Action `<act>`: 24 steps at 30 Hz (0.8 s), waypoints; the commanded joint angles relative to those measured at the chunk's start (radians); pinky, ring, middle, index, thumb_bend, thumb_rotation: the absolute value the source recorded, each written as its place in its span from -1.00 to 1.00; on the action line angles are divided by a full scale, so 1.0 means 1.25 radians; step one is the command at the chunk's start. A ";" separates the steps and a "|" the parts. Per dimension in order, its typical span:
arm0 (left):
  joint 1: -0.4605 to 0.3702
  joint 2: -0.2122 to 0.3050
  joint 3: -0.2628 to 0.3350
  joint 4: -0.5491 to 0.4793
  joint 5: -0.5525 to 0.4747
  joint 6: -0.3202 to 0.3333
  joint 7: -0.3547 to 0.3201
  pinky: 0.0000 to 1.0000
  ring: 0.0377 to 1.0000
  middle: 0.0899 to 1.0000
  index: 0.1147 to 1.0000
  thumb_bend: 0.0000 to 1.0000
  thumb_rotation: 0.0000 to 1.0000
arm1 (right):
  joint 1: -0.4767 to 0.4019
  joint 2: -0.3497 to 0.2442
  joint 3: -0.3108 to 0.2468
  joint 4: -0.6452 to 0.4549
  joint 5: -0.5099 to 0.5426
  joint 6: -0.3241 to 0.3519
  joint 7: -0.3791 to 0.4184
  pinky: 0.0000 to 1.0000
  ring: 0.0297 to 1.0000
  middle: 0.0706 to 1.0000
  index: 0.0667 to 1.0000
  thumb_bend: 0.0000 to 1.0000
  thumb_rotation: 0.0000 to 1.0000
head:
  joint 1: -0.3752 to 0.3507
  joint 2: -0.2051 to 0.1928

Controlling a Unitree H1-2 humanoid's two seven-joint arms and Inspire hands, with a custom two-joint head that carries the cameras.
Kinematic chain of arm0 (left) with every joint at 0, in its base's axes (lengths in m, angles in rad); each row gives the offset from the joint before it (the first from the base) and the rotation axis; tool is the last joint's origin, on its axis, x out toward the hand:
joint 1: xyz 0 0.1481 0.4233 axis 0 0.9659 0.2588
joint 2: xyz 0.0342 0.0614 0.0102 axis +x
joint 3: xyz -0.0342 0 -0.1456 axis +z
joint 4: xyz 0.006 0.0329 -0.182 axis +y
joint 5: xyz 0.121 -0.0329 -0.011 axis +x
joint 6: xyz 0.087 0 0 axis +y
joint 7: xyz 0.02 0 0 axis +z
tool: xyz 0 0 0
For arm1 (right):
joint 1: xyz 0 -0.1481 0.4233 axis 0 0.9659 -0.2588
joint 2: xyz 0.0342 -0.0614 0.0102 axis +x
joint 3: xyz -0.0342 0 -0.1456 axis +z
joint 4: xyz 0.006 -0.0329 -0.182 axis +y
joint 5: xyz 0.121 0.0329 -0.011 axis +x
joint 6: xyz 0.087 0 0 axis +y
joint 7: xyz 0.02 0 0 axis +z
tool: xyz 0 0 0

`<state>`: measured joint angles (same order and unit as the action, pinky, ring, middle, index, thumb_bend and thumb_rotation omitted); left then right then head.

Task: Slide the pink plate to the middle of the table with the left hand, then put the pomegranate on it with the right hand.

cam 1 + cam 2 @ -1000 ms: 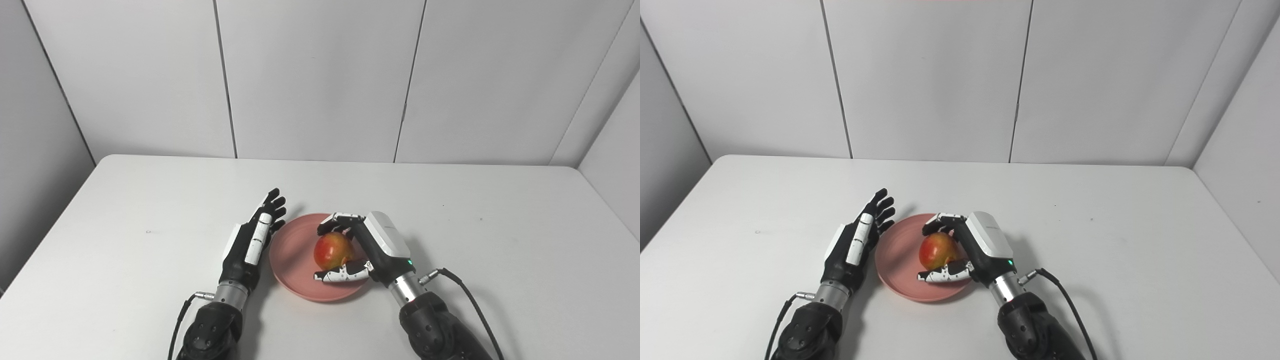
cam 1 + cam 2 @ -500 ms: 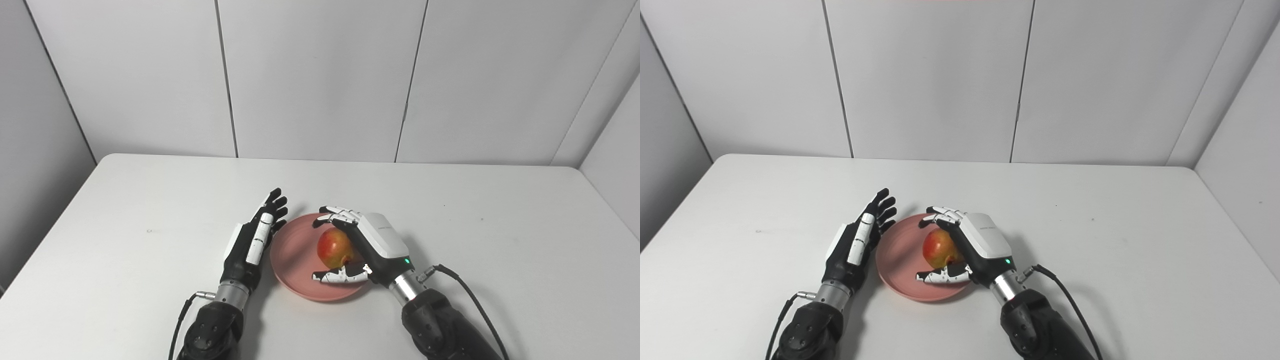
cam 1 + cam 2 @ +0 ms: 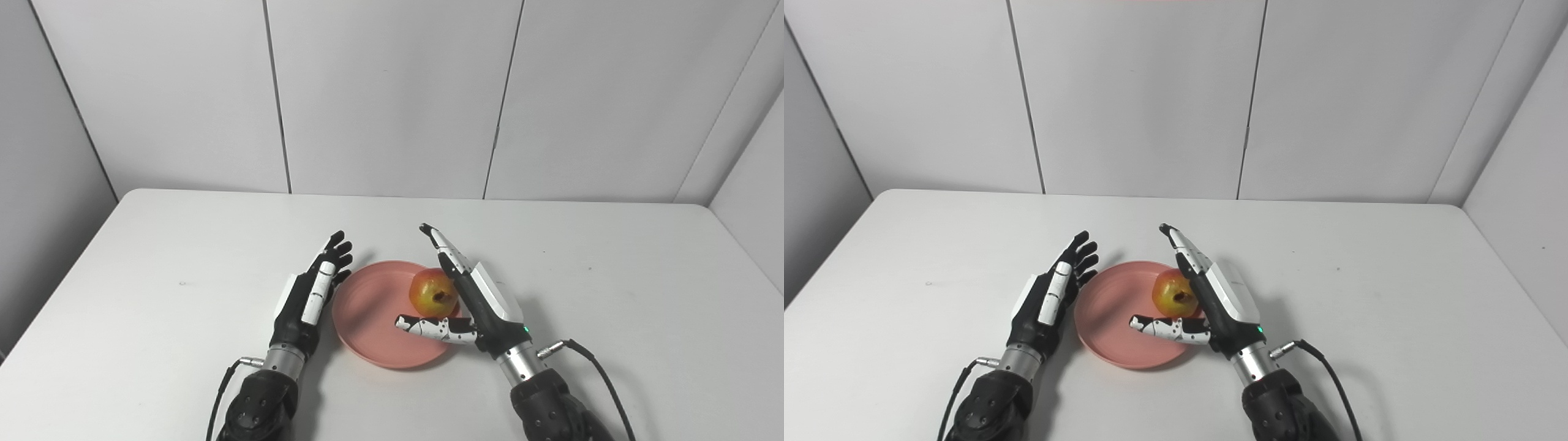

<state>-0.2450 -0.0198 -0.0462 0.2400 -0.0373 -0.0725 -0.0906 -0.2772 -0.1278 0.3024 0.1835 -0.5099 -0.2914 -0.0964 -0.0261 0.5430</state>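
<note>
A lab test booth: a bare white table (image 3: 184, 245) enclosed by plain white wall panels (image 3: 392, 92).

Two side-by-side head cameras, angled down, sharing the table (image 3: 184, 245).

The left hand (image 3: 304, 298) is showing a black body with a white panel along its back and black fingers. The right hand (image 3: 474, 303) is carrying a larger white back cover, white finger segments with black joints and tips, and a small green indicator light near the wrist. Each hand is mounting on a silver metal wrist collar above a black forearm shell with recessed screws. A black cable with a silver connector is plugging in at each wrist.
</note>
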 commanded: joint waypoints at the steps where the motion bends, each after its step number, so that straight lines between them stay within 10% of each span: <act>1: -0.005 -0.002 0.000 -0.005 0.002 -0.017 0.004 0.78 0.83 0.84 0.82 0.22 0.93 | -0.008 0.001 -0.016 -0.029 0.009 -0.056 -0.030 0.94 1.00 1.00 1.00 0.11 0.53 | -0.001 0.002; 14: -0.008 0.003 0.014 0.008 -0.023 -0.029 -0.010 0.81 0.86 0.86 0.84 0.20 0.94 | 0.014 0.010 -0.082 0.001 0.097 -0.080 -0.031 1.00 1.00 1.00 1.00 0.02 0.56 | -0.007 -0.003; 24: -0.017 0.020 0.017 0.022 -0.037 -0.057 -0.033 0.93 0.94 0.96 0.94 0.18 1.00 | 0.020 0.045 -0.140 -0.018 0.222 0.046 0.028 1.00 1.00 1.00 1.00 0.05 0.83 | -0.009 0.003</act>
<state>-0.2542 -0.0083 -0.0314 0.2579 -0.0819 -0.1002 -0.1260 -0.2252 -0.0821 0.1401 0.1921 -0.2572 -0.2542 -0.0682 -0.0383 0.5461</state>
